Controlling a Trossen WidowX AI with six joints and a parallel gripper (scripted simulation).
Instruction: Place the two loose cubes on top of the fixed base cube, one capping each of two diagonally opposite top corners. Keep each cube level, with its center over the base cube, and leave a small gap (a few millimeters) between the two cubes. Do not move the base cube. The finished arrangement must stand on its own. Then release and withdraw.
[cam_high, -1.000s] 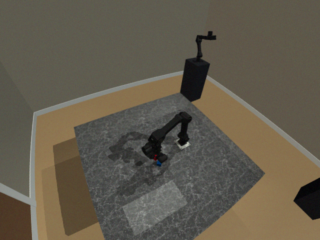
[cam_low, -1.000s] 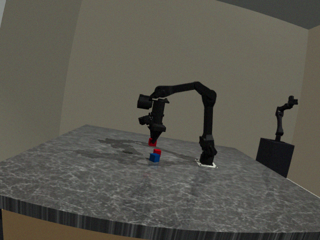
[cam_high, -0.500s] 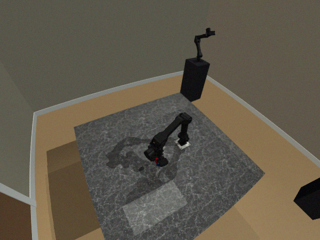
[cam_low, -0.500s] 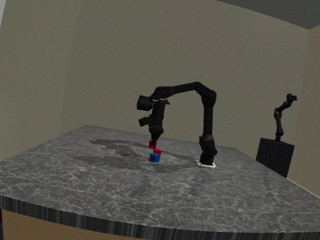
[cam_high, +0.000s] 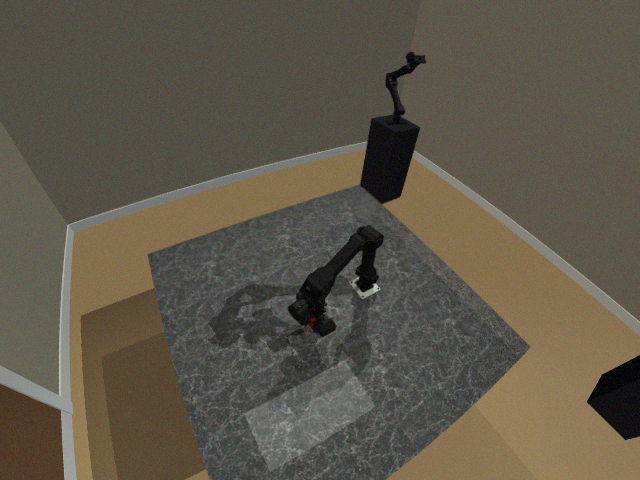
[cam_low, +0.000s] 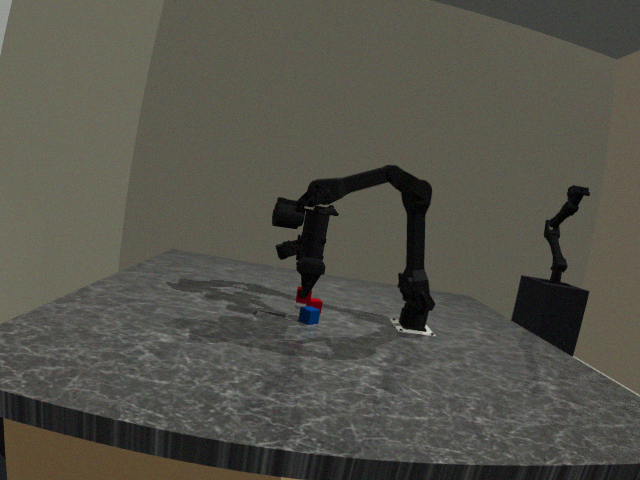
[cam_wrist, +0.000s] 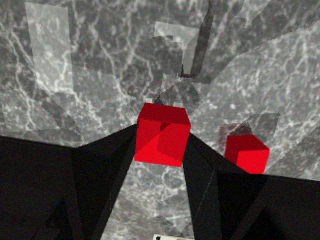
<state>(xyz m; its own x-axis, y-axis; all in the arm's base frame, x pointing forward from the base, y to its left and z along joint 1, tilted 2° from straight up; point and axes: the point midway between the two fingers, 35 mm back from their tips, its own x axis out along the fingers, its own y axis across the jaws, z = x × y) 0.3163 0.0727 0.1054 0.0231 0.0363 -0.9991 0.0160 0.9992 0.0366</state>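
The gripper (cam_low: 306, 296) (cam_wrist: 162, 141) points down and is shut on a red cube (cam_low: 299, 297) (cam_wrist: 161, 142), held above the table. The blue cube (cam_low: 309, 315) sits on the table, just below and in front of the held cube in the exterior view. In the wrist view the held cube hides nearly all of it; only a small dark blue bit shows behind its far edge. The other red cube (cam_low: 316, 303) (cam_wrist: 248, 156) stands on the table behind the blue one in the exterior view, and right of the held cube in the wrist view. In the top view the arm mostly hides the cubes.
The arm's white base plate (cam_high: 365, 292) (cam_low: 413, 330) is bolted to the dark marble table (cam_high: 439, 351) (cam_low: 155, 387). A pale rectangle (cam_high: 310, 415) lies on the table in the top view. A second arm stands on a black pedestal (cam_high: 388, 160) (cam_low: 550, 315) beyond the table.
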